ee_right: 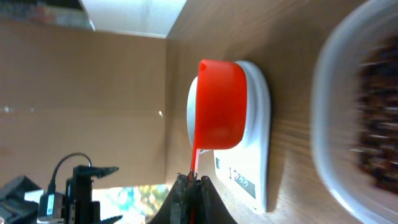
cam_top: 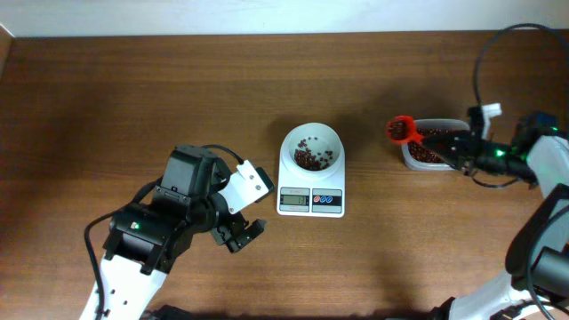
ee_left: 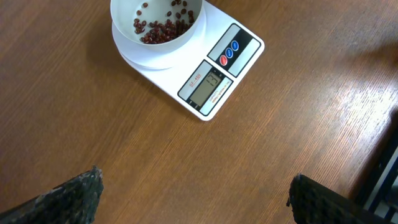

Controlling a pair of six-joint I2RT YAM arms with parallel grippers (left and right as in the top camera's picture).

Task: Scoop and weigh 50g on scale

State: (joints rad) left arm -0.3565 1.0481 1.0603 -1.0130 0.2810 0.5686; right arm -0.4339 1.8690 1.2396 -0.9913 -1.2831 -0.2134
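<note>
Beans [cam_top: 309, 158], small and dark reddish-brown, are lying in a thin scatter on the bottom of the white round bowl [cam_top: 310, 138]. The bowl is sitting on the scale [cam_top: 310, 203], near the middle of the wooden table [cam_top: 133, 89]. The scale's grey display [ee_left: 208, 85] is showing digits, but I cannot read them with any certainty; its red button [ee_left: 224, 60] and blue buttons are sitting just beside the display.

Well apart to the right, a clear plastic tub [cam_top: 411, 162] is holding many more of the same beans. An orange-red scoop [cam_top: 401, 130] is hanging at the tub's left end, on the side facing the scale. The right gripper [cam_top: 444, 142] is reaching across the top of the tub, its fingers pinched tight on the scoop's thin handle. From the right wrist camera the cup of the scoop is covering most of the bowl, and only the scale's base is showing past it. The tub there is a blur at the right edge. The scoop is carrying beans, which are showing dark inside its cup from overhead.

The left gripper [cam_top: 240, 236] is hovering high over the wood near the scale's front left corner, touching nothing. Its fingers [ee_left: 71, 196] are standing spread wide, and the scale and bowl are in plain sight beyond them. Black cables are looping above the right arm.
</note>
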